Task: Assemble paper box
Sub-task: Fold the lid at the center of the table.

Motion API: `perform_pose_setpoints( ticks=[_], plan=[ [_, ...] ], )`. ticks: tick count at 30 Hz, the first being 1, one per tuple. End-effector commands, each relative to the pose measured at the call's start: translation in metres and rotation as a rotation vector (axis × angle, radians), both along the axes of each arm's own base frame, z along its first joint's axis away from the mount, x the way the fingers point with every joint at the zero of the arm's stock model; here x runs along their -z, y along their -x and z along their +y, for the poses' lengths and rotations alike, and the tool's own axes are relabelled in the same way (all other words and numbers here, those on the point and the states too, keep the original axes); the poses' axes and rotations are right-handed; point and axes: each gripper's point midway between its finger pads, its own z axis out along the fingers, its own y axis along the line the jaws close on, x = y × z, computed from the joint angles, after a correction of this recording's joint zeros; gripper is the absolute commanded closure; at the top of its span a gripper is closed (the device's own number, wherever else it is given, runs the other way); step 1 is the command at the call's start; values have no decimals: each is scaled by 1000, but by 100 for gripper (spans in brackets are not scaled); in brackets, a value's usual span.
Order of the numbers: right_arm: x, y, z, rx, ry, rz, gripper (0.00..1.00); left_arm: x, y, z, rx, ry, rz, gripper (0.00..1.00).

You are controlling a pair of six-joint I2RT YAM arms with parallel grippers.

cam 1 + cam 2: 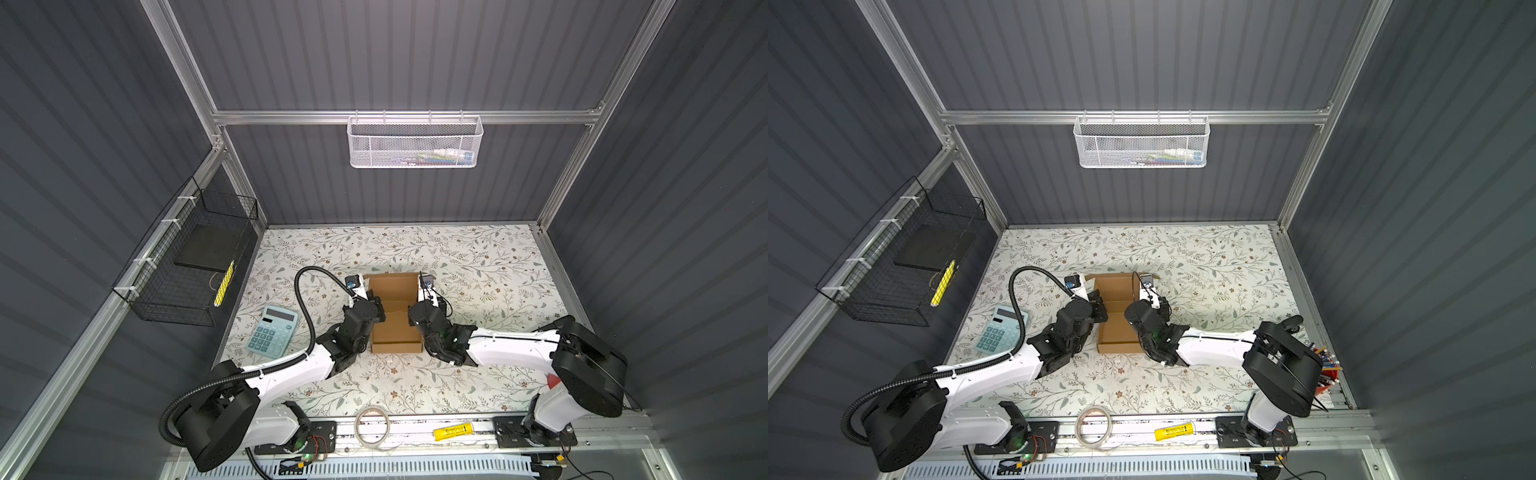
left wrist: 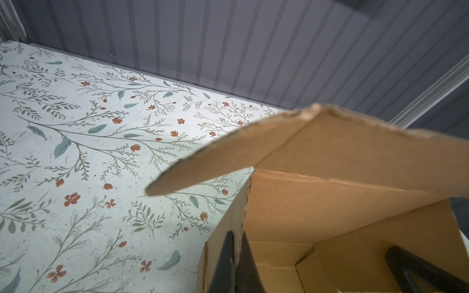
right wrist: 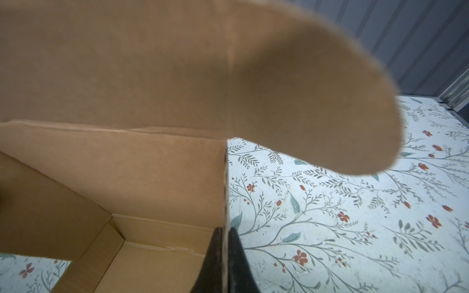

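Note:
The paper box (image 1: 395,332) is brown cardboard, half folded, and sits mid-table in both top views, also (image 1: 1115,332). Its lid panel stands up at the far end, with rounded ear flaps spread to either side. My left gripper (image 1: 377,309) is shut on the box's left side wall. The left wrist view shows that gripper (image 2: 237,236) with one dark finger on each side of the wall (image 2: 228,228). My right gripper (image 1: 411,311) is shut on the right side wall. The right wrist view shows it (image 3: 225,230) pinching the wall's thin edge (image 3: 225,190).
A teal calculator (image 1: 273,331) lies left of the left arm. A tape roll (image 1: 372,426) and a yellow tube (image 1: 454,432) rest on the front rail. A black wire basket (image 1: 195,266) hangs on the left wall and a white mesh basket (image 1: 415,141) on the back wall. A pencil cup (image 1: 1325,370) stands at the right edge.

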Motion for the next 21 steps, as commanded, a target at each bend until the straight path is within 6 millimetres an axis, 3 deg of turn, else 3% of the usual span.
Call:
perform_pose_setpoints(
  ticks=[1, 8, 21],
  plan=[
    [4, 5, 17, -49, -12, 27, 90, 8, 9, -6, 33, 13, 25, 100],
    [3, 6, 21, -54, -12, 26, 90, 7, 9, -7, 36, 11, 23, 100],
    [13, 10, 8, -23, -6, 26, 96, 11, 13, -3, 31, 2, 32, 100]
  ],
)
